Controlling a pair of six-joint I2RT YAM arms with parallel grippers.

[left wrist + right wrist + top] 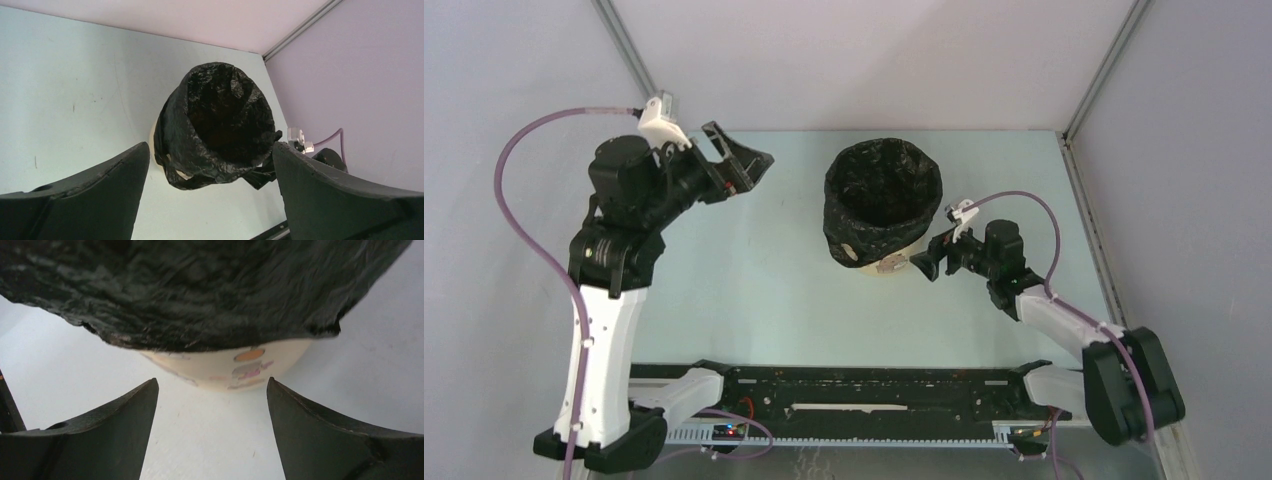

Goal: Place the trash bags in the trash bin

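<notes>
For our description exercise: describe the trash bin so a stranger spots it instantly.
Toward the back of the pale table stands the trash bin, a pale yellow round bucket. It alone wears a crinkled black trash bag folded over its rim.

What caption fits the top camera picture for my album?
Black trash bag lining the trash bin; left gripper and right gripper open, empty.

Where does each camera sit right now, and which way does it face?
Top external: above, behind the bases, looking down at the table; both arms, left pincer, right pincer.
Left wrist: raised, looking down at the trash bag lining the trash bin; own fingers.
Right wrist: low, facing the bin's side; own fingers.
Shared: all see bag and bin.
</notes>
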